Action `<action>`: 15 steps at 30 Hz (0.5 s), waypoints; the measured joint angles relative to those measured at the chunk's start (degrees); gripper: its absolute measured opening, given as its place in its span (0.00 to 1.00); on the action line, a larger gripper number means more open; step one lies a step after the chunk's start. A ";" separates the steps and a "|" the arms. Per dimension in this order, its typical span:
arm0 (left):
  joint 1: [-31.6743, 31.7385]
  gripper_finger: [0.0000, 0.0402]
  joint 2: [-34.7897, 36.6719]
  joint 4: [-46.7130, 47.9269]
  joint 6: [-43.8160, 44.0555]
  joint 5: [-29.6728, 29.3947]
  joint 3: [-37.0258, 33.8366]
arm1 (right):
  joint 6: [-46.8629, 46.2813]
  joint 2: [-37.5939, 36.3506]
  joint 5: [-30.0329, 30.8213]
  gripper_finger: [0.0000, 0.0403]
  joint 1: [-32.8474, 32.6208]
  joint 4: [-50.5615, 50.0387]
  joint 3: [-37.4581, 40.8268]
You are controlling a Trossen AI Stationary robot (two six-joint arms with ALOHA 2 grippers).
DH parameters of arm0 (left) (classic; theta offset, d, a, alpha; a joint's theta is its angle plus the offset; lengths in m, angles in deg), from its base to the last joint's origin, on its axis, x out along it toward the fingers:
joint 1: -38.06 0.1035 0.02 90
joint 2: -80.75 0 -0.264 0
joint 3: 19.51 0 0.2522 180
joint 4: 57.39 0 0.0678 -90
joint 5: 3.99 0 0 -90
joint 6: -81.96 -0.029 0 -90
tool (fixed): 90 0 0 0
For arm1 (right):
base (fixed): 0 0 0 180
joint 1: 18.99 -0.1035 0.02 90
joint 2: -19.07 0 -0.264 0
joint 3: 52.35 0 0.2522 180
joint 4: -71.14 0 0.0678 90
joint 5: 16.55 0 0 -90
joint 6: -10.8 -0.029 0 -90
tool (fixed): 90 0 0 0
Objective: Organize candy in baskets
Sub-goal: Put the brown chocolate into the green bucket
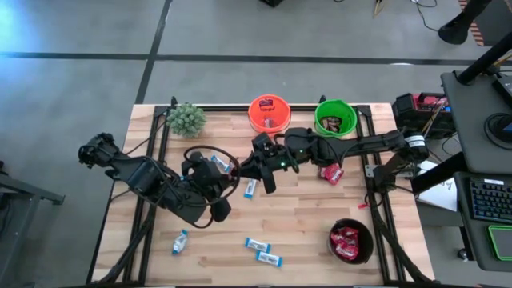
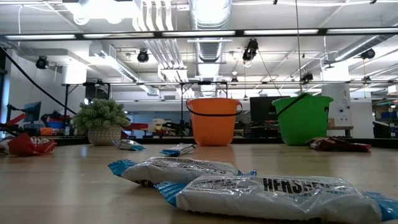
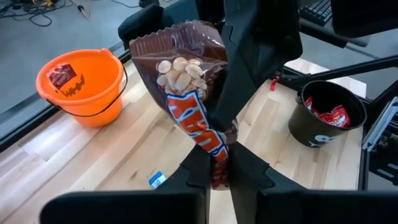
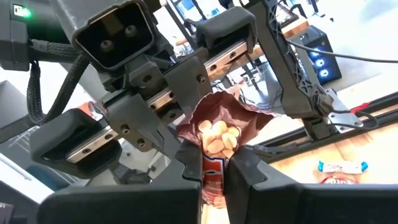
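With the left gripper (image 3: 219, 163) and right gripper (image 4: 214, 167) both clamped on one brown candy bar (image 3: 189, 93), apparently mid-handover, opposing pulls may tear its wrapper or drop it short of the green basket (image 1: 335, 117) at 1 o'clock.

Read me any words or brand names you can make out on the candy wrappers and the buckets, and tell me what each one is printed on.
"HERSHE", cut off by a fold: on the nearest blue-and-white bar in the low view.
Brown peanut-picture packet, gripped by both the left gripper and right gripper: lettering too creased to read.
Red packet in the orange basket: too small.
Red packets in the black basket: unreadable.
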 joint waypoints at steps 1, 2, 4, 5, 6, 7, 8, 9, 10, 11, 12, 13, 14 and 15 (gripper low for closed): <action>0.00 0.05 0.00 0.00 -0.11 0.20 0.00 | 0.01 0.00 0.01 0.04 0.00 -0.27 0.00; 0.00 0.06 -0.02 0.00 -0.14 0.25 0.00 | 0.02 0.00 0.03 0.04 0.00 -0.61 0.00; 0.02 0.10 -0.08 -0.06 -0.34 0.66 -0.02 | 0.20 -0.09 -0.02 0.04 0.02 -1.53 -0.06; 0.06 0.12 -0.09 -0.16 -0.85 1.35 -0.02 | 0.58 -0.12 -0.06 0.03 0.04 -2.05 -0.07; 0.07 0.15 -0.09 -0.17 -1.62 2.10 -0.02 | 1.13 -0.17 -0.04 0.03 0.04 -2.64 -0.07; 0.09 0.18 -0.09 -0.17 -2.58 2.95 -0.02 | 1.74 -0.22 -0.04 0.03 0.06 -3.16 -0.07; 0.09 0.20 -0.10 -0.21 -3.53 3.77 -0.04 | 2.63 -0.34 -0.16 0.03 0.13 -3.84 -0.07; 0.08 0.23 -0.11 -0.23 -4.19 4.55 -0.04 | 3.26 -0.47 -0.30 0.03 0.18 -4.73 -0.07; 0.07 0.26 -0.11 -0.24 -4.53 5.07 -0.04 | 3.76 -0.57 -0.44 0.03 0.31 -5.55 -0.07; 0.07 0.29 -0.11 -0.22 -4.81 5.15 -0.04 | 3.93 -0.71 -0.51 0.03 0.48 -6.27 -0.07; 0.07 0.32 -0.11 -0.09 -4.86 5.15 -0.04 | 4.23 -0.86 -0.57 0.03 0.71 -7.19 -0.07; 0.07 0.35 -0.11 0.26 -4.88 5.15 -0.02 | 4.67 -1.07 -0.57 0.03 0.88 -8.31 -0.07; 0.07 0.38 -0.11 0.66 -4.90 5.13 -0.04 | 5.18 -1.37 -0.53 0.03 1.05 -9.69 -0.07; 0.07 0.40 -0.11 1.09 -4.92 5.08 -0.04 | 5.55 -1.58 -0.42 0.03 1.18 -11.47 -0.05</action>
